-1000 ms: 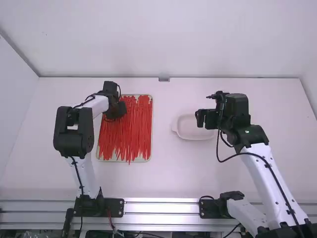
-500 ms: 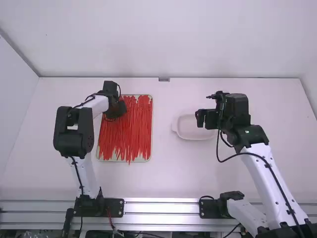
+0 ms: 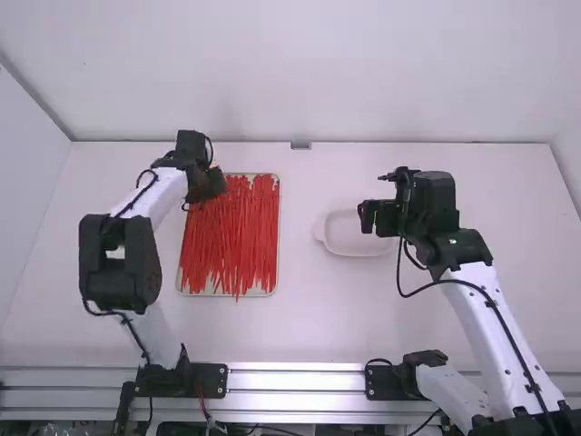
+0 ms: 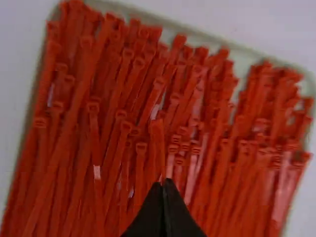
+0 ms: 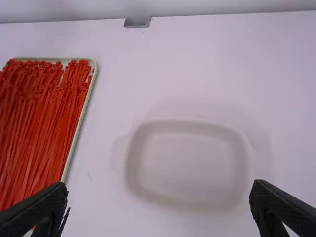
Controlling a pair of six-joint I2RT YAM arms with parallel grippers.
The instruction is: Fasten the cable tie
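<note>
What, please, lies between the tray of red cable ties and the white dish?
Only bare white table. The high view and the right wrist view both show nothing on the strip between the tray and the dish.

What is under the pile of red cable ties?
A pale tray. Its rim shows around the cable ties, but the pile covers nearly all of its floor, so anything else lying beneath cannot be seen.

Bright, even light; faint shadows; cable ties [image 4: 148, 123] blurred in left wrist view
</note>
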